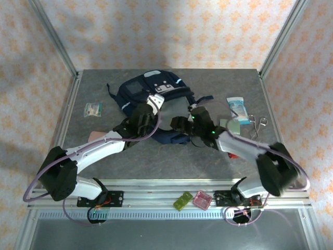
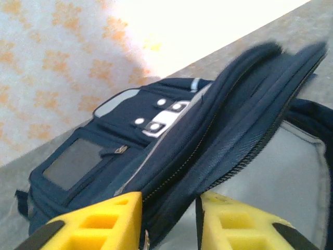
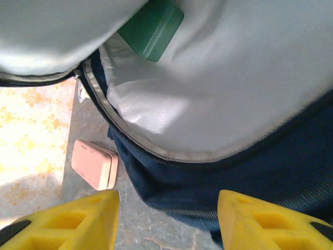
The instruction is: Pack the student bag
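The student bag [image 1: 140, 89], a navy backpack with white patches and a dark square panel, lies at the table's back centre. My left gripper [image 1: 151, 107] stands at its near side. In the left wrist view the yellow fingers of the left gripper [image 2: 169, 208] are parted, with the bag's [image 2: 104, 140] zippered flap edge running between them. My right gripper [image 1: 178, 125] reaches in from the right at the bag's mouth. In the right wrist view the right gripper [image 3: 169, 208] is open wide over the bag's navy rim [image 3: 218, 182]. A green box [image 3: 153, 28] lies inside against the grey lining.
A pink case [image 3: 93, 164] [image 1: 96, 134] lies on the table left of the bag, and a small packet [image 1: 93, 109] further back. A tissue pack [image 1: 238, 107], a pale green box [image 1: 230, 126] and metal scissors [image 1: 257, 122] sit right. Small green [image 1: 183, 200] and pink [image 1: 202, 199] items rest on the front rail.
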Controlling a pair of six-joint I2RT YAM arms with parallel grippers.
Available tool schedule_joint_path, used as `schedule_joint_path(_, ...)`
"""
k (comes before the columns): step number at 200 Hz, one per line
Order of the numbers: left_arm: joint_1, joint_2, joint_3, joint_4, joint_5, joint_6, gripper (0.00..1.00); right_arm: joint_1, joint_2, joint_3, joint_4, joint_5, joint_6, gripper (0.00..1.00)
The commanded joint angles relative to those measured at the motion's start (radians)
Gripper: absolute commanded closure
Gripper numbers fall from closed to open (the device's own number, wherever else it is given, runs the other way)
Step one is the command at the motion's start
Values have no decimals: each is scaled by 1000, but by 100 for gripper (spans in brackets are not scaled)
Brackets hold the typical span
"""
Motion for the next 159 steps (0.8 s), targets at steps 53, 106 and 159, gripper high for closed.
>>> schedule_joint_path(53,-30,-120,-23,-226,-16,-494,19,36,-224,-74,-124,93,-155,43)
schedule_joint_path(106,208,-311,-170,-399,56,-923,1,115,-184,-28,-53,115,-203,33)
schedule_joint_path(159,591,-248,-193,-597,333,-1106,2,187,-112,-6,24,115,-179,33)
